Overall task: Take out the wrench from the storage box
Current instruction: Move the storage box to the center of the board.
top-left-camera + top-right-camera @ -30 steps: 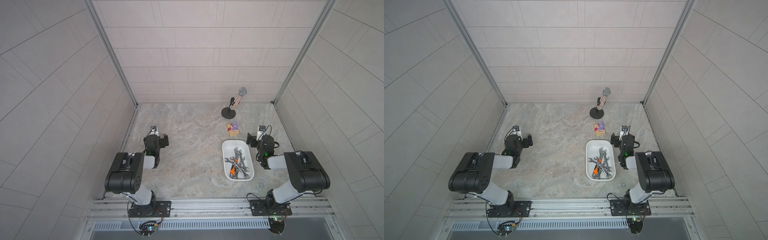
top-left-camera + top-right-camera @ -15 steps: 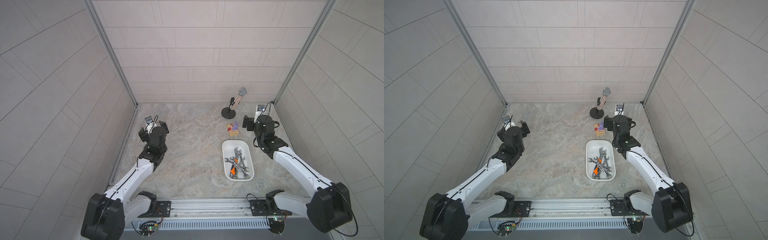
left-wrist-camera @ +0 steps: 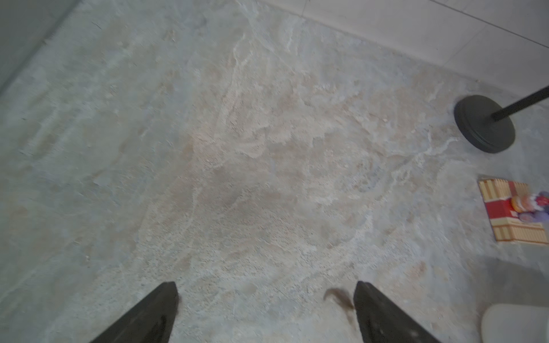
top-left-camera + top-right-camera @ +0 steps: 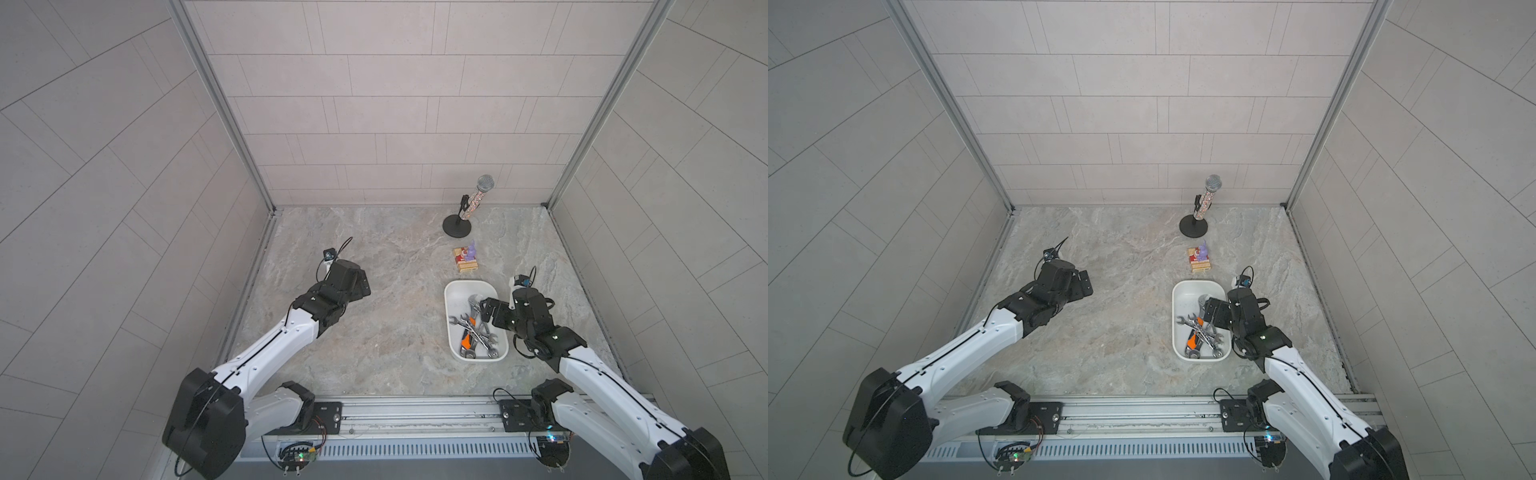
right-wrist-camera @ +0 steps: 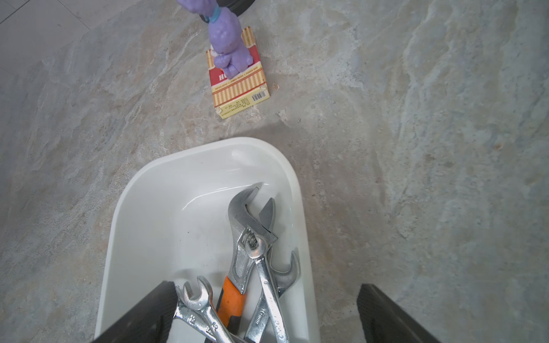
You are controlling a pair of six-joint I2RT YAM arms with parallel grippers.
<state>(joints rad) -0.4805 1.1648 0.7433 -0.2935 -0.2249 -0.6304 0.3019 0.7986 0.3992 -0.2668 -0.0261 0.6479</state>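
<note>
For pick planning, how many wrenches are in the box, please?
4 in the storage box: orange-handled wrench, ring wrench across it, forked wrench beneath, small wrench alongside; more may hide.

Marbled stone tabletop point(image 4: 382, 340), white storage box point(image 4: 459, 297), striped card box point(image 4: 466, 268), black microphone stand point(image 4: 456, 227)

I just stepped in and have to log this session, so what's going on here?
Two robot arms work over a stone-look table. The right gripper hangs over the white storage box with its fingers wide apart, holding nothing. A tangle of wrenches, one with an orange handle, lies in the box; none is out yet. The left gripper is open too, over bare table well away from the box.
</note>
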